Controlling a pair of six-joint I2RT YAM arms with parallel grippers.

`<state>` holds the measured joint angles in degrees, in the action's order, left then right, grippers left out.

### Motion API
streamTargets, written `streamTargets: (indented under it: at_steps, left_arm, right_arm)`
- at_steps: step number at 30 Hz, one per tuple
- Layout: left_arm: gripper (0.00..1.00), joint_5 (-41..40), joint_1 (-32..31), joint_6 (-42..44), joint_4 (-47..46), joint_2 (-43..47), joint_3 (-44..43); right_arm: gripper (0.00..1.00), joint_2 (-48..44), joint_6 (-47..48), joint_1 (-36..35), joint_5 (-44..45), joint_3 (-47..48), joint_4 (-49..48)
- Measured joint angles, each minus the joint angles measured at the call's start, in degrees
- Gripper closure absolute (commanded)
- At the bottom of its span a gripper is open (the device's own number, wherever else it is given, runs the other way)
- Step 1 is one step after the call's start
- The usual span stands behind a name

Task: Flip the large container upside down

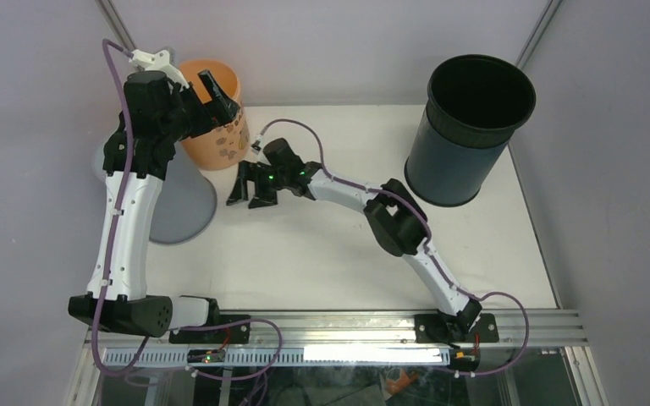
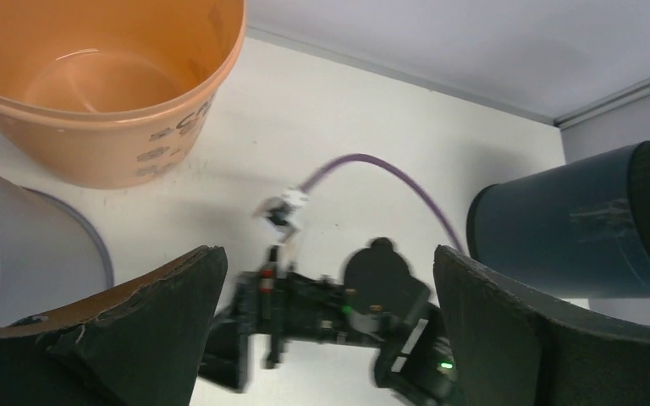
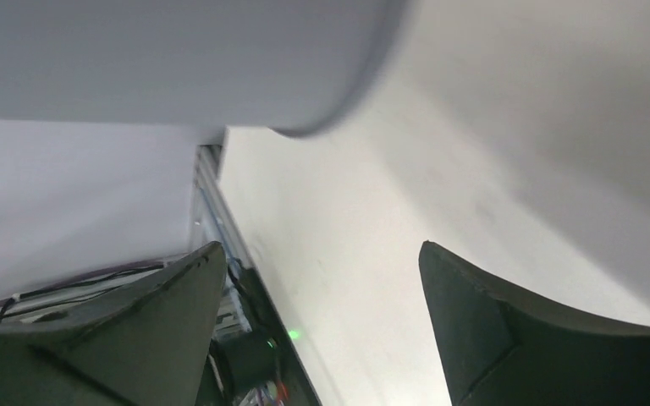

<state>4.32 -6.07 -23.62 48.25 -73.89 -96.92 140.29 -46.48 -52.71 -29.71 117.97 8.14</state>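
The grey container (image 1: 182,211) sits at the left edge of the table (image 1: 330,254), under the left arm, and we take it for the large one. Its broad rounded edge lies on the table with the narrower part above, so we judge it to be mouth down already (the arm hides its top, so we cannot be sure). Neither hand has it. The right hand (image 1: 252,196) lies low over the table just right of it, apart from its wall, jaws spread with nothing between them. The left hand (image 2: 328,254) hangs over the near rim of the orange bucket (image 1: 220,148) at the far left, jaws at their widest and likewise empty. The step in hand, as we judge it, is to get clear and leave the container settled. To do that well, we would draw the right hand back toward the middle of the table, low and slow, with jaws spread so that no finger catches the rim and tips it. The left arm needs more care, because it reaches right over the container and its hand is close to the bucket. We would lift first and then swing, never sideways into either. We would also check that the rim rests wholly on the table, since at the very edge it could rock or slide off. The dark bin (image 1: 453,161) at the far right stands mouth up, well apart; if that is the one meant, nothing has begun on it.
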Motion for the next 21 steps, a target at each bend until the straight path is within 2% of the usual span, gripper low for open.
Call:
streamTargets:
  at_steps: [4, 8, 13, 16, 21]
  left_arm:
    - [0.01, -2.14, 0.0, 1.66, -1.77, -3.72, 0.04]
    - [0.01, -7.1, -0.02, 3.82, -4.9, -8.83, -0.42]
    - [0.03, -13.75, -0.79, 7.69, -8.9, -18.21, -5.75]
    - [0.08, -16.72, -1.53, 10.23, -11.91, -23.19, -8.2]
    - [0.19, -21.51, -3.15, 14.8, -14.82, -33.22, -15.87]
  right_arm:
    - [0.12, -12.2, 3.26, 5.51, 2.16, -17.73, 0.59]
    - [0.12, -26.64, 7.65, 10.51, 6.08, -29.81, 2.21]
    - [0.11, -44.04, 10.84, 9.22, 9.27, -39.36, 1.75]
    - [0.11, -50.1, 11.76, 7.74, 10.01, -43.74, 1.86]
    - [0.11, -53.09, 13.14, 7.8, 12.83, -48.46, 5.46]
